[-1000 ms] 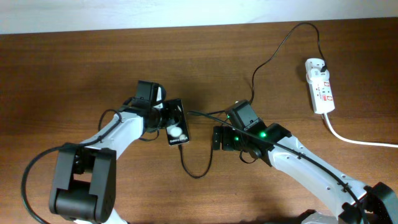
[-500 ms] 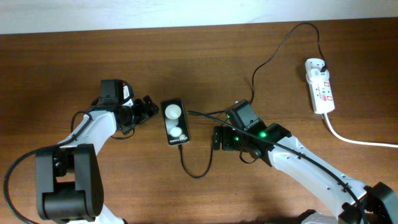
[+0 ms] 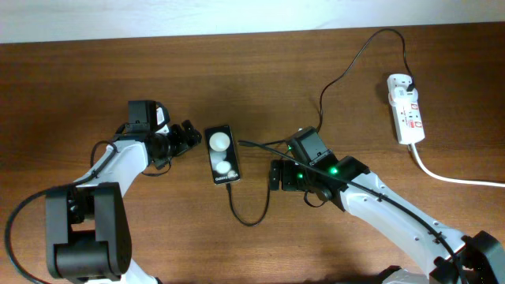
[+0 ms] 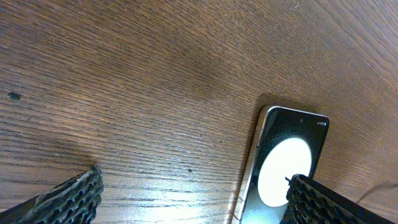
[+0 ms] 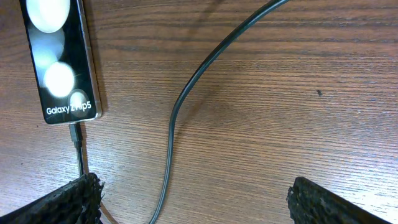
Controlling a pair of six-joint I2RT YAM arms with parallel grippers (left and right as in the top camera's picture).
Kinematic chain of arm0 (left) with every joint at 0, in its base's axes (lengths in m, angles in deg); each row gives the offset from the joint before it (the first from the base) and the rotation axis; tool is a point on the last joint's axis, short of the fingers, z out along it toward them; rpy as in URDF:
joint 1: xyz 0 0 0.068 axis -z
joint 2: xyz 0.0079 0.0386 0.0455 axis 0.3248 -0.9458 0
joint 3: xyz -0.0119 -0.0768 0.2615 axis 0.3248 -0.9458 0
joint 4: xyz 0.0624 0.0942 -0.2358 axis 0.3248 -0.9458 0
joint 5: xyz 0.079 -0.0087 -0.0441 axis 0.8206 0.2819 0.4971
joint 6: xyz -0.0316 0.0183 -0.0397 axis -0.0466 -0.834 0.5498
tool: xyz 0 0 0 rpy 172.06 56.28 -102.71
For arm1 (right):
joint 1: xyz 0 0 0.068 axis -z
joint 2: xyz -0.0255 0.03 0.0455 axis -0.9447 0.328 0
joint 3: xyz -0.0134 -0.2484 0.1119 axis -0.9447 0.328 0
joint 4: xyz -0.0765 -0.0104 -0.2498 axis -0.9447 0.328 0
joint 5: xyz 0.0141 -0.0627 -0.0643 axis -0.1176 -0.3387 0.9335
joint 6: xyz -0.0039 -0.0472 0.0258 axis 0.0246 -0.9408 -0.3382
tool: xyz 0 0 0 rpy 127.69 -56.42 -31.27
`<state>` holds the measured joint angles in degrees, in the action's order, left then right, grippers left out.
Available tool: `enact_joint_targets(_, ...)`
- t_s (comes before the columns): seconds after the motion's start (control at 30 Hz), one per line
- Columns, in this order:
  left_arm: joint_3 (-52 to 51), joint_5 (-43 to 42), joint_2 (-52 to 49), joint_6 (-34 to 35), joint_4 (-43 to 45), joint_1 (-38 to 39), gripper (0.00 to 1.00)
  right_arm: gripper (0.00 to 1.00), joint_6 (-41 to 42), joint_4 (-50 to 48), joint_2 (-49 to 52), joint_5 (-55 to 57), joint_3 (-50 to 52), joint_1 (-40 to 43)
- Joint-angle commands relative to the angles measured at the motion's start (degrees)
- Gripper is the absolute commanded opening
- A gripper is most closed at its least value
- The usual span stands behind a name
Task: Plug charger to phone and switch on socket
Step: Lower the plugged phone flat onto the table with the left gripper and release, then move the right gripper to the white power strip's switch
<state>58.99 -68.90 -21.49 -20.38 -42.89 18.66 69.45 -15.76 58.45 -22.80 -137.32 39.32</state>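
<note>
The left gripper point(image 3: 188, 136), spread wide and empty, sits just left of the phone point(image 3: 220, 155), which lies flat on the table point(image 3: 95, 71) clear of its fingers. The right gripper point(image 3: 274, 175), equally wide and empty, sits near the phone's other side, with the charger point(image 3: 251, 219) looping between them, its tip at the phone's lettered end. The cable runs on to the socket point(image 3: 405, 109), well apart at far right.

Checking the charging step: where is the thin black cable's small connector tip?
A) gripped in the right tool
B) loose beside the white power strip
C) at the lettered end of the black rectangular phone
C: the right wrist view shows the connector tip meeting the black rectangular phone at its lettered end.
</note>
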Motion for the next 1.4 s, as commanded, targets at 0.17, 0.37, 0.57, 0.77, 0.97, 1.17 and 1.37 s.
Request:
enact_joint_targets(0.17, 0.2, 0.0, -0.2, -0.5, 0.1, -0.2, 0.99, 0.99, -0.2, 0.0, -0.4, 0.9, -0.2, 0.1)
enact_joint_targets(0.37, 0.2, 0.0, -0.2, -0.5, 0.1, -0.1, 0.99, 0.99, -0.2, 0.0, -0.4, 0.9, -0.2, 0.1)
enact_joint_targets(0.57, 0.2, 0.0, -0.2, -0.5, 0.1, -0.2, 0.99, 0.99, -0.2, 2.1, -0.4, 1.5, -0.2, 0.1)
enact_joint_targets(0.77, 0.2, 0.0, -0.2, -0.5, 0.1, -0.2, 0.99, 0.99, -0.2, 11.0, -4.3, 2.2, -7.6, 1.4)
enact_joint_targets(0.97, 0.2, 0.0, -0.2, -0.5, 0.1, -0.2, 0.99, 0.99, -0.2, 28.7, -4.3, 2.2, -26.9, 17.8)
enact_joint_targets(1.17, 0.2, 0.0, -0.2, -0.5, 0.1, -0.2, 0.99, 0.99, 0.1, 28.1, -4.3, 1.5, -32.0, 31.7)
enact_joint_targets(1.37, 0.2, 0.0, -0.2, -0.5, 0.1, -0.2, 0.99, 0.99, 0.2, 35.3, -0.4, 11.3, -29.4, 32.3)
